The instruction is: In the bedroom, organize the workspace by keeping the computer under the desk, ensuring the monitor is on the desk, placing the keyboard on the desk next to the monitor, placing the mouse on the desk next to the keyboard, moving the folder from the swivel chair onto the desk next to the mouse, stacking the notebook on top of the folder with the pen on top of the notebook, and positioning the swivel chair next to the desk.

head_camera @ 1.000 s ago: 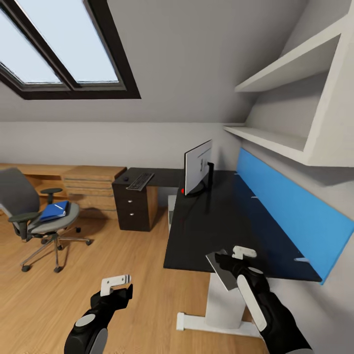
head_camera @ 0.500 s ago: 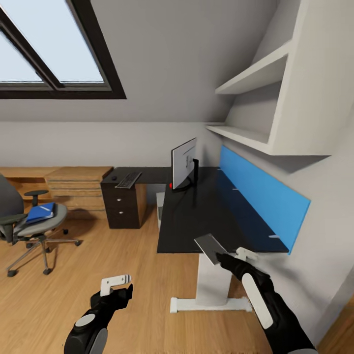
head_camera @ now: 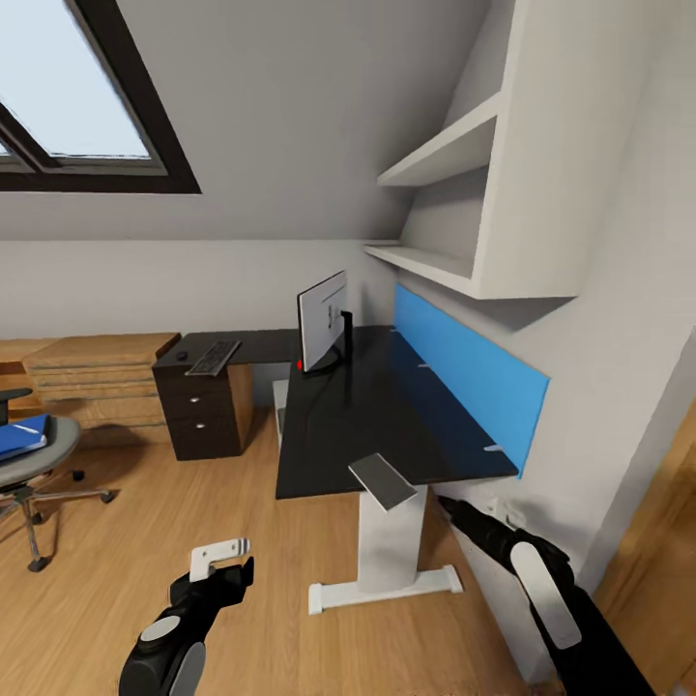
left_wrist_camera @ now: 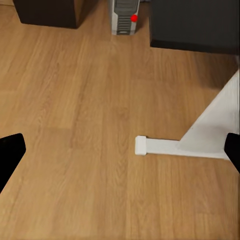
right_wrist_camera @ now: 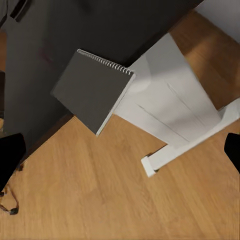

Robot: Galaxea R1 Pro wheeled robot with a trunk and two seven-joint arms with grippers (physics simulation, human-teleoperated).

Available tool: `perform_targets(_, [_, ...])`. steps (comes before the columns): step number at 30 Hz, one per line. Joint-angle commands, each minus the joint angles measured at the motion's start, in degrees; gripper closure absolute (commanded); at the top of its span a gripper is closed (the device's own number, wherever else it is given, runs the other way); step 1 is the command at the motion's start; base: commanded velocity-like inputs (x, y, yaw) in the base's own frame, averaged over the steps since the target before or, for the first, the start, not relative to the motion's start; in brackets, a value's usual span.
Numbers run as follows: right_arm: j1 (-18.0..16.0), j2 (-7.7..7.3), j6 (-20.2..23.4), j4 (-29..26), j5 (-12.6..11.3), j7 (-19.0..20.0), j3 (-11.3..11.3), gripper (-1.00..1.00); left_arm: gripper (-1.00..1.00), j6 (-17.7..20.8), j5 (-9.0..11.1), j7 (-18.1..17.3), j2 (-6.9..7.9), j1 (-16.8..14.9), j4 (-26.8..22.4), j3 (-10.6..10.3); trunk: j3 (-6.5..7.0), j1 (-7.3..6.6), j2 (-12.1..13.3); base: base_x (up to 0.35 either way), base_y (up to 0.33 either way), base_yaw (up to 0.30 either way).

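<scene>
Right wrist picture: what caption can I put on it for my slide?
A grey spiral notebook hangs tilted over the black desk's edge, above the wood floor and white desk leg.

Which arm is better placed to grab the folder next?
Left: the left pincer hangs open on the side where the folder lies on the swivel chair; the right pincer is by the desk's end, near the notebook.

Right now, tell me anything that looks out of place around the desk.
The grey spiral notebook lies askew on the desk's near edge, a corner jutting past it over the floor. The right gripper, open, sits just beside it, so it could slip off.
</scene>
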Motion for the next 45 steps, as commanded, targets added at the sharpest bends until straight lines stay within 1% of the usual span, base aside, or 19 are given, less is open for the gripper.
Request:
perform_targets(1, [0.08,-0.64,0.17,0.15,-2.14,0.35,-0.11,-1.00,-1.00,0.15,0.61,0.53,-0.01,-0.04,-0.08,-0.02,-0.26,0.23,-0.47,-0.003,0.002,-0.244])
perform_targets(3, [0.29,-1.93,0.20,0.92,-4.97,2.31,-0.27,-1.00,-1.00,0.12,0.61,0.53,-0.02,-0.04,-0.08,0.03,-0.62,0.67,-1.27,-0.002,0.001,-0.190])
perform_targets(5, [0.52,-4.24,0.30,2.38,-9.47,6.18,-0.44,-1.00,-1.00,0.02,0.61,0.58,-0.03,-0.04,-0.12,0.10,-0.98,1.11,-2.07,-0.001,0.001,-0.089])
perform_targets(7, [0.60,-5.15,0.21,3.01,-11.46,7.85,-0.50,-1.00,-1.00,-0.03,0.61,0.60,0.00,-0.04,-0.26,0.19,-1.34,1.55,-2.87,-0.001,0.000,-0.045])
perform_targets(10, [0.67,-5.66,-0.06,3.82,-12.67,8.83,-0.54,-1.00,-1.00,-0.06,0.61,0.61,0.02,-0.04,-0.63,0.26,-1.88,2.21,-4.08,0.000,0.000,-0.022])
perform_targets(12, [0.66,-5.77,-0.17,4.57,-12.96,9.05,-0.55,-1.00,-1.00,-0.07,0.61,0.62,0.02,-0.04,-0.75,0.27,-2.23,2.65,-4.88,0.000,0.000,-0.010])
perform_targets(13, [0.68,-5.86,-0.30,6.28,-13.27,9.35,-0.60,-1.00,-1.00,-0.07,0.61,0.65,0.03,-0.04,-0.88,0.30,-2.41,2.87,-5.28,0.000,0.000,-0.004])
perform_targets(19, [0.67,-5.75,-0.33,7.86,-13.70,10.20,-0.26,-1.00,-1.00,-0.08,0.61,0.67,0.03,-0.04,-1.01,0.36,-3.49,4.18,-7.69,0.000,0.000,-0.001])
perform_targets(25, [0.71,-4.97,-0.31,9.00,-13.74,16.12,-0.05,-1.00,-1.00,-0.08,0.61,0.70,0.03,-0.04,-1.05,0.39,-4.57,5.50,-10.09,0.000,0.000,0.000])
perform_targets(28, [0.71,-4.38,-0.33,11.84,-13.68,24.59,0.09,-1.00,-1.00,-0.08,0.61,0.71,0.03,-0.04,-1.06,0.38,-5.11,6.16,-11.30,0.000,0.000,0.000])
perform_targets(29, [0.70,-4.28,-0.34,12.24,-13.65,26.09,0.10,-1.00,-1.00,-0.08,0.61,0.71,0.03,-0.04,-1.06,0.38,-5.29,6.38,-11.70,0.000,0.000,0.000])
perform_targets(30, [0.71,-4.03,-0.37,13.11,-13.60,30.20,0.09,-1.00,-1.00,-0.08,0.61,0.69,0.03,-0.04,-1.06,0.38,-5.47,6.60,-12.10,0.000,0.000,0.000])
perform_targets(31, [0.69,-3.92,-0.38,13.44,-13.60,32.41,0.04,-1.00,-1.00,-0.08,0.61,0.70,0.03,-0.04,-1.06,0.36,-5.65,6.82,-12.50,0.000,0.000,0.000])
perform_targets(35, [0.69,-3.72,-0.39,13.87,-13.57,35.58,0.10,-1.00,-1.00,-0.07,0.61,0.71,0.03,-0.04,-1.06,0.32,-6.36,7.70,-14.10,0.000,0.000,0.000])
perform_targets(37, [0.68,-3.57,-0.41,13.97,-13.51,36.00,0.21,-1.00,-1.00,-0.07,0.61,0.71,0.03,-0.04,-1.06,0.32,-6.72,8.14,-14.91,0.000,0.000,0.000])
perform_targets(39, [0.69,-2.73,-0.41,14.14,-13.47,36.01,0.41,-1.00,-1.00,-0.07,0.61,0.71,0.03,-0.04,-1.06,0.31,-7.08,8.58,-15.71,0.000,0.000,0.000])
perform_targets(41, [0.69,-1.22,-0.42,14.15,-13.58,35.78,0.27,-1.00,-1.00,-0.06,0.61,0.71,0.03,-0.04,-1.06,0.31,-7.44,9.02,-16.51,0.000,0.000,0.000])
perform_targets(42, [0.69,0.13,-0.50,14.17,-13.60,35.68,-0.07,-1.00,-1.00,-0.07,0.61,0.71,0.03,-0.04,-1.06,0.30,-7.62,9.24,-16.91,0.000,0.000,0.000])
perform_targets(45, [0.68,1.87,-1.05,14.22,-13.61,35.44,-1.04,-1.00,-1.00,-0.06,0.61,0.71,0.03,-0.04,-1.06,0.30,-8.16,9.89,-18.11,0.000,0.000,0.000])
